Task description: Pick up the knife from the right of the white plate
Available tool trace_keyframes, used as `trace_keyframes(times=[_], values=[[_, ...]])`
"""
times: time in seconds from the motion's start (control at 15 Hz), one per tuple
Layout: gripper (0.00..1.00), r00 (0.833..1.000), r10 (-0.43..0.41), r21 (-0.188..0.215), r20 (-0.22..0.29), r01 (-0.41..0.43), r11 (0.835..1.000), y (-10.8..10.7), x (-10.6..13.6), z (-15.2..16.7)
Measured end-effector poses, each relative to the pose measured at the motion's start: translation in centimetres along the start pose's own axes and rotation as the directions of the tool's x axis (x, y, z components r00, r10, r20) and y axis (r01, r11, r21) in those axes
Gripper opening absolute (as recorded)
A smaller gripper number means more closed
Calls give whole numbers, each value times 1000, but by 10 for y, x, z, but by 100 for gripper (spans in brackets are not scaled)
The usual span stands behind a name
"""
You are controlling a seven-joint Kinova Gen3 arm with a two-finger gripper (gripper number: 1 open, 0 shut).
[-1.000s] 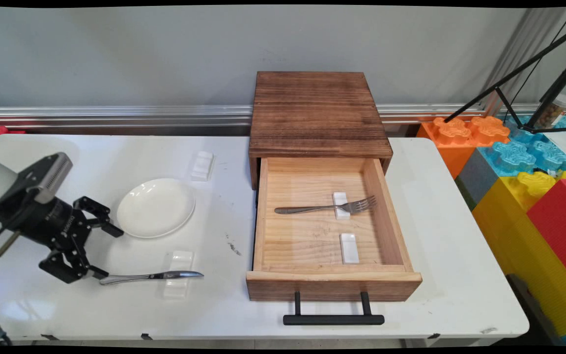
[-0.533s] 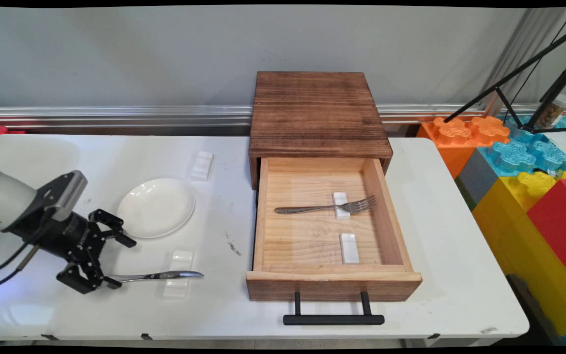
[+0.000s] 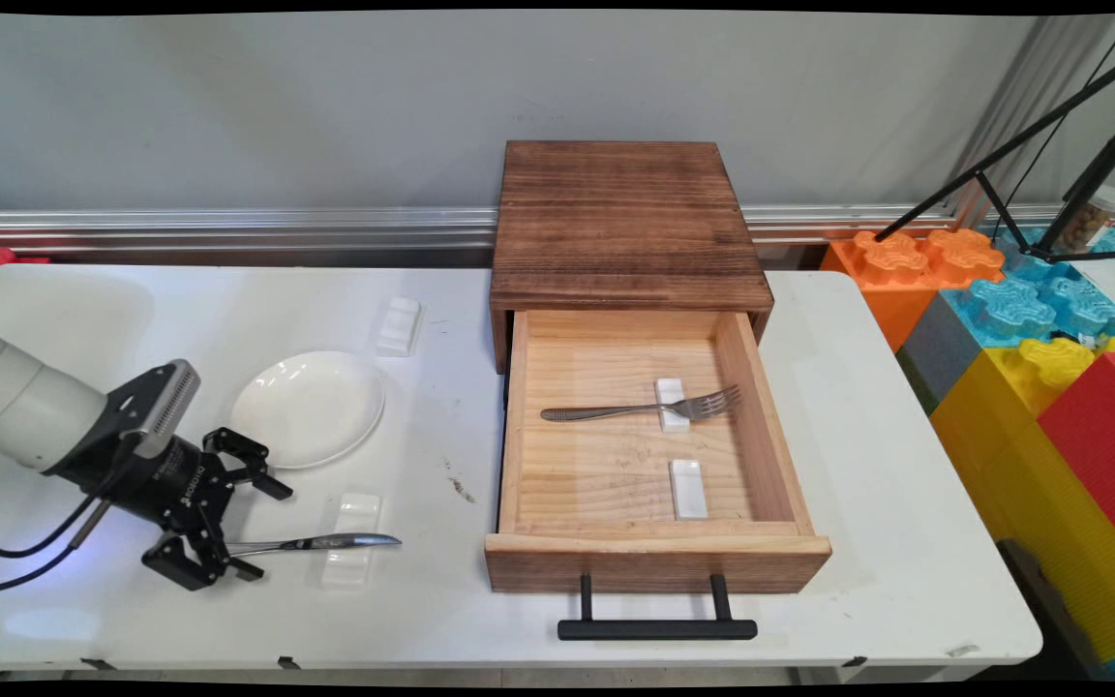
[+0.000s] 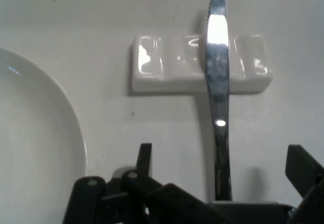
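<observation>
Black two-finger pincer low over the white worktop at its near left, spread wide, with the handle end of a shiny steel knife lying between the fingers, neither seen to touch it. One finger slim and dark left of the handle in the hand view, the other at the right edge, well off the metal. Knife blade smooth and mirror-bright, serrated along the tip, laid across a small glossy white ceramic rest with shallow grooves. Just beside, a round, shallow white plate, glazed and plain. Farther back, a second ridged white rest. To the right, a dark-stained wooden box with rough grain, its pale pine drawer pulled out, black bar handle in front. Inside, a steel fork propped with its neck on a white rest, another flat white rest lying near it, apart.
</observation>
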Motion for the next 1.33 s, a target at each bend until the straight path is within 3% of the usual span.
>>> trace_keyframes(times=[1.33], values=[[100,998,56,-25,-21,-56,998,-7,-8,20]])
